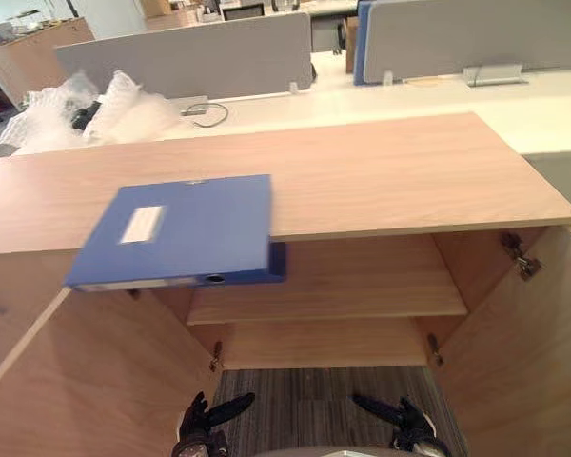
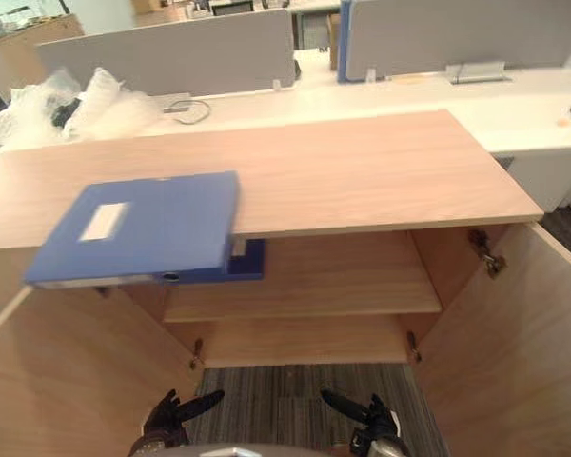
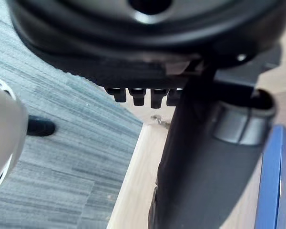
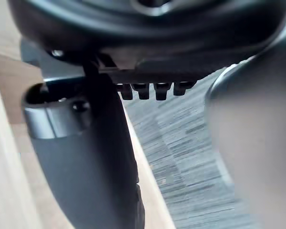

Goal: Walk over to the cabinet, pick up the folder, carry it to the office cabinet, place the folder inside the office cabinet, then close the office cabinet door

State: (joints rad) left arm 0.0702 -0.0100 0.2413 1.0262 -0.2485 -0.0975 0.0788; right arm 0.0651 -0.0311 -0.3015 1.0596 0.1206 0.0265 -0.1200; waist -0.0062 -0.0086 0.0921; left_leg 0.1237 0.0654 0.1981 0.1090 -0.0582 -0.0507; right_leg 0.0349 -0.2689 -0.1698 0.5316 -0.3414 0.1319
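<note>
A blue folder [image 1: 186,231] with a white label lies flat on the wooden cabinet top [image 1: 381,176], its front edge overhanging the open cabinet. Below it a shelf [image 1: 333,286] and the cabinet floor show, with both doors swung open. My left hand [image 1: 202,422] and right hand [image 1: 404,419] hang low before the cabinet, over grey carpet, fingers straight and holding nothing. The left wrist view shows its thumb [image 3: 205,176] with the folder's blue edge [image 3: 271,181] beside it. The right wrist view shows its thumb [image 4: 86,171] before the carpet.
The left door [image 1: 86,381] and right door [image 1: 533,352] stand open on either side of me. Behind the cabinet is a white desk [image 1: 476,100] with grey partitions [image 1: 190,57], crumpled clear plastic wrap [image 1: 86,114] and a cable.
</note>
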